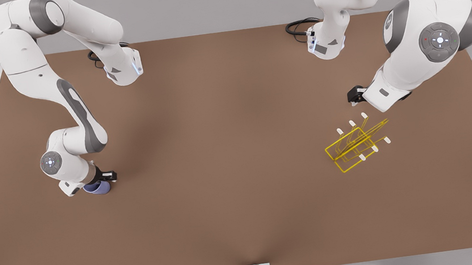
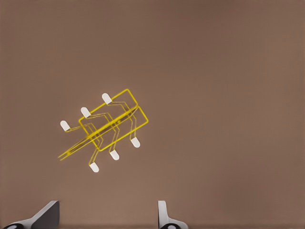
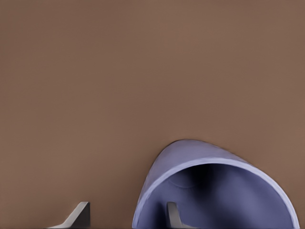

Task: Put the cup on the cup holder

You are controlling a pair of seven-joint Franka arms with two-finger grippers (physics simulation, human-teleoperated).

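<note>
Right pincer [image 3: 126, 217] spread over cup [image 1: 98, 187] rim, one finger inside. Left pincer [image 2: 107, 217] spread, hovering near holder [image 1: 357, 144], empty.

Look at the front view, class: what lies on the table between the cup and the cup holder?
Nothing: between the cup and the cup holder the front view shows bare brown table.

Cup holder [image 2: 107, 128]: yellow wire rack on the brown tabletop [image 2: 224, 71], left of frame centre, lying diagonally. Six white-tipped prongs show, three along its upper-left side, three along its lower-right side. Left tool [image 2: 108, 217]: two fingertips at the bottom edge, spread apart with bare tabletop between them, well clear of the rack.
</note>
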